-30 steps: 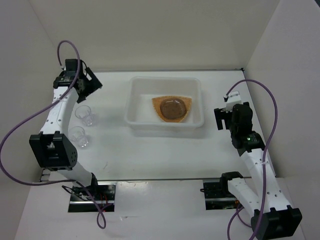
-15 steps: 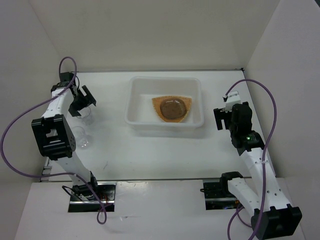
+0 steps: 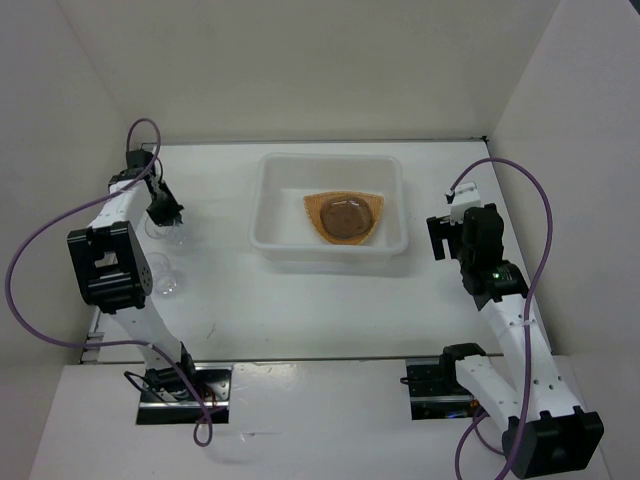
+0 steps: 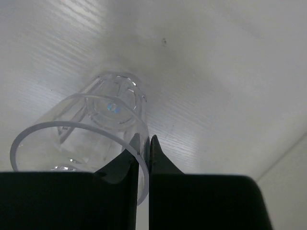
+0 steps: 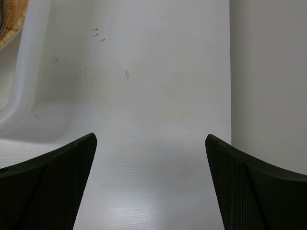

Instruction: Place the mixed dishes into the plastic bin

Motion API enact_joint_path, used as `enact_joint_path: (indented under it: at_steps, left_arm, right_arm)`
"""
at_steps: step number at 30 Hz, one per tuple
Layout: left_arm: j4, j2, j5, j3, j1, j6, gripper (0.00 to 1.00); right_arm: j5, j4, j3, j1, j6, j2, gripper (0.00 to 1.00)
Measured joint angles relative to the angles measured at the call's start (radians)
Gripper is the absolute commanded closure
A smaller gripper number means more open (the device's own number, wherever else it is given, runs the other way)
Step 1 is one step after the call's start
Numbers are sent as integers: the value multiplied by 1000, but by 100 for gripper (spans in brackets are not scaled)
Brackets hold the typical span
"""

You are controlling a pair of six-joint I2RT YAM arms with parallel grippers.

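Left gripper (image 4: 142,143) is pinching the wall of one clear cup (image 4: 91,127) at the left of the table (image 3: 300,300), jaws nearly together; a second cup (image 3: 165,277) is standing just nearer. Right gripper (image 5: 151,139) is hanging spread wide, holding nothing, right of the plastic bin (image 3: 330,160). The orange plate (image 3: 318,215) is lying in the bin.

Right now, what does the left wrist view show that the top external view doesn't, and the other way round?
Only left wrist: the left gripper shut on the wall of the clear cup, one finger inside the rim, one outside. Only top external: the plastic bin with the orange-tan plate inside, a second cup standing nearer the arm bases, and the right gripper off to the bin's right. Both: the left gripper, the clear cup and the white table.
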Motion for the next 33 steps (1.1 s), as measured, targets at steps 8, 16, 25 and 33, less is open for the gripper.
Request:
enact_joint_path:
  at_steps: [8,16,25,33]
  left_arm:
    - [-23,-61,-20,63,-14,-72,100]
    - [71,-94,124,510,-255,-115,100]
    - [-153,309,-54,944,-694,8,100]
    - [-335,480,-141,936,-719,21,100]
  right_arm:
    - [0,0,0,0,0,1,2]
    - [-6,0,0,0,0,10,2]
    - [-12,0,0,8,0,10,2]
    - [-15,0,0,8,0,10,2]
